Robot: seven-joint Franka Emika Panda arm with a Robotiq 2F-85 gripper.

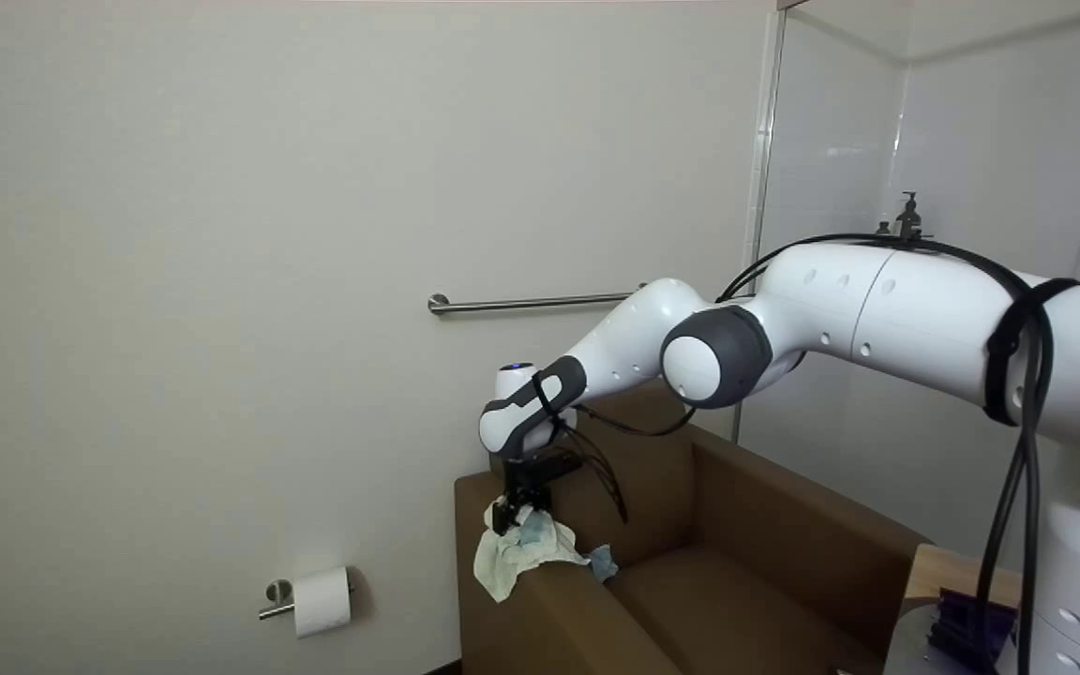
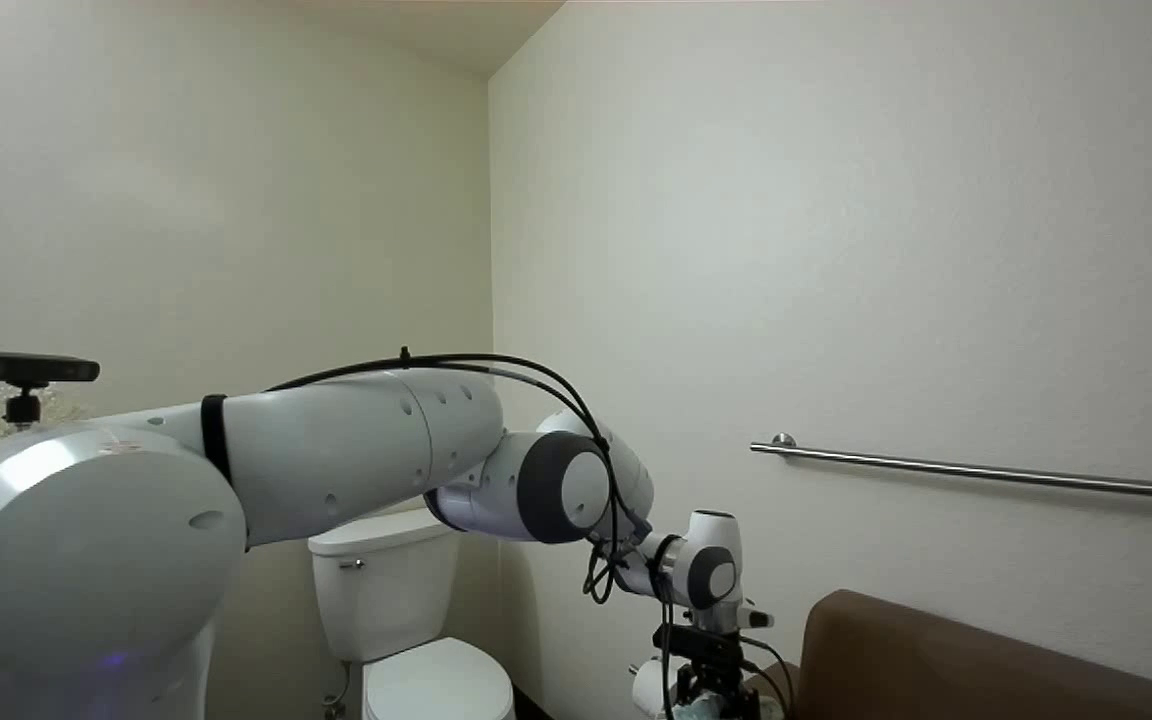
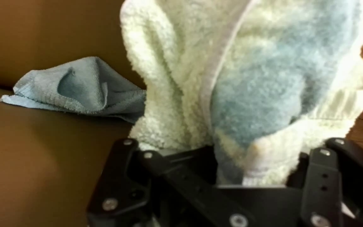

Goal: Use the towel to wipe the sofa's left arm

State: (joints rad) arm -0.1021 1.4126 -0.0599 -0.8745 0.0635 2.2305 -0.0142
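The brown sofa [image 1: 746, 600] stands against the wall, and its arm [image 1: 573, 614] with the towel on it is at the left of an exterior view. The pale yellow and blue towel [image 1: 526, 553] is draped over that arm near the backrest. My gripper [image 1: 519, 517] points down at the towel over the arm. In the wrist view, a towel [image 3: 263, 88] fold is bunched between the jaws of my gripper [image 3: 232, 151]; the fingertips are hidden in cloth. A grey-blue cloth [image 3: 77, 86] lies beside it; I cannot tell if it is joined to the towel.
The sofa backrest [image 2: 976, 670] is close to the gripper. A metal towel bar [image 1: 531, 304] and a toilet roll [image 1: 322, 602] are on the wall. A toilet [image 2: 436, 680] stands behind the arm. Black cables hang along the robot. A wooden board [image 1: 957, 574] is near the robot base.
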